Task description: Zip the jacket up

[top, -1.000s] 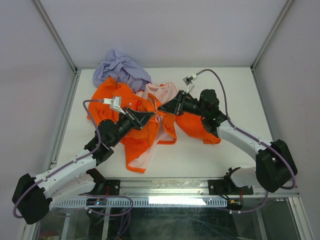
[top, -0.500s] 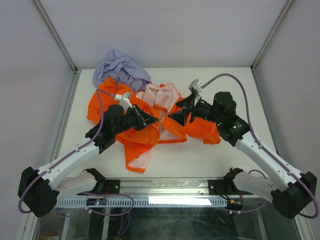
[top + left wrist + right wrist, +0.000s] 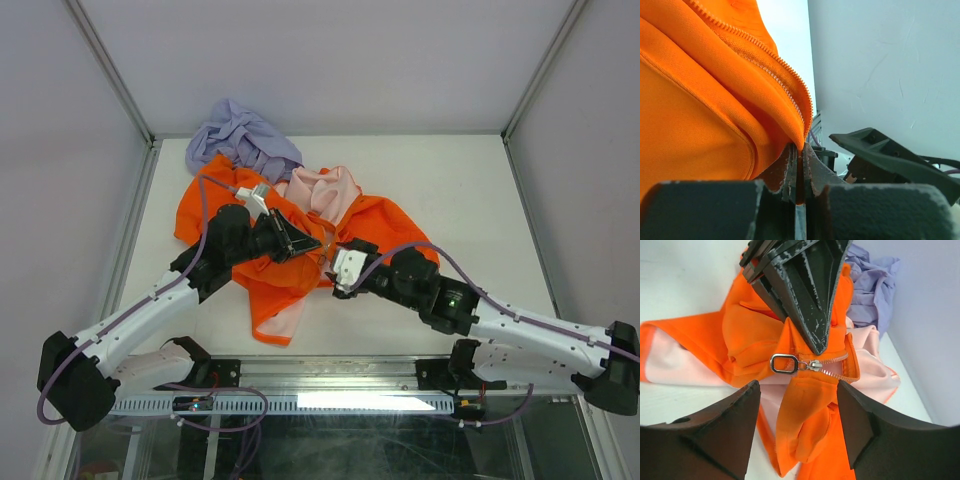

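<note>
Orange jacket [image 3: 268, 292] edge pinched in left hand [image 3: 316, 241]; right hand [image 3: 796, 384] wide, just beside.

From above, the right arm [image 3: 440, 295] covers part of the jacket [image 3: 275, 290], and the zipper pull [image 3: 784, 363] is small but visible there. At the left wrist, orange fabric runs off the top and left edges. The fingers [image 3: 705, 210] of the left gripper [image 3: 798, 160] blur in the foreground. At the right wrist, the bottom edge cuts the right gripper [image 3: 797, 390], and the lavender garment [image 3: 872, 285] sits partly hidden.
</note>
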`<state>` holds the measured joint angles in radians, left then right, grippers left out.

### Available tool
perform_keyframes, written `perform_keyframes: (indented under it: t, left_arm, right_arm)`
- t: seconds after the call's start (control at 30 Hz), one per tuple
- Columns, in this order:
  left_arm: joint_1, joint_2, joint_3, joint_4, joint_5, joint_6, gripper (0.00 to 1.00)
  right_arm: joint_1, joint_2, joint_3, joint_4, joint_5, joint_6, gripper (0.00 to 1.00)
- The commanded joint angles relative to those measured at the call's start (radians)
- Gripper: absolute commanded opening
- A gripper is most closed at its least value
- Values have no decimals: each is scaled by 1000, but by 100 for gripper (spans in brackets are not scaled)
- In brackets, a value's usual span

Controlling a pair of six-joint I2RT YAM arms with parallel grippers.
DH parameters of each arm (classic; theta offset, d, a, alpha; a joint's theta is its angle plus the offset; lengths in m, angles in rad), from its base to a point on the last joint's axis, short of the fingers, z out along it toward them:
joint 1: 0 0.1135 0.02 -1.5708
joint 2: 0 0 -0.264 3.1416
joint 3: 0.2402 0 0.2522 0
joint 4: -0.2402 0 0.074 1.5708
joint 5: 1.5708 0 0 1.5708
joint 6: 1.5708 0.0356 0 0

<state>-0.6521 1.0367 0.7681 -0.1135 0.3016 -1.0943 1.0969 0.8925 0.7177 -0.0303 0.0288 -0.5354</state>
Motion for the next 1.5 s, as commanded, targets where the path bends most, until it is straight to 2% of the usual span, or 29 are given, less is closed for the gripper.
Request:
perform_keyframes:
  t: [0.0, 0.3, 0.43, 0.6, 0.7, 0.97, 1.03, 1.2, 1.3, 1.47]
  left_arm:
    - [9, -6, 61, 32, 67, -33, 0]
    - [8, -6, 64, 28, 69, -36, 0]
    - [9, -3, 62, 29, 71, -38, 0]
    - [8, -6, 54, 25, 70, -39, 0]
    - [8, -11, 54, 19, 64, -37, 0]
    - [9, -15, 52, 13, 63, -33, 0]
    - [9, -16, 50, 12, 62, -31, 0]
    - [8, -24, 48, 8, 65, -24, 0]
    - [7, -29, 47, -4, 64, -9, 0]
    - [6, -47, 40, -19, 65, 19, 0]
  right_arm:
    - [84, 35, -26, 180, 265, -160, 65]
    - [158, 124, -76, 339, 380, -259, 65]
    - [178, 136, -87, 413, 400, -275, 62]
    - [184, 96, -69, 367, 339, -244, 54]
    - [185, 67, -57, 325, 305, -217, 43]
    - [182, 52, -35, 263, 305, -217, 43]
    - [179, 45, -31, 251, 262, -146, 22]
    - [155, 32, -9, 209, 213, -86, 6]
    - [133, 29, 15, 172, 162, -44, 0]
    - [71, 36, 67, 88, 82, 29, 0]
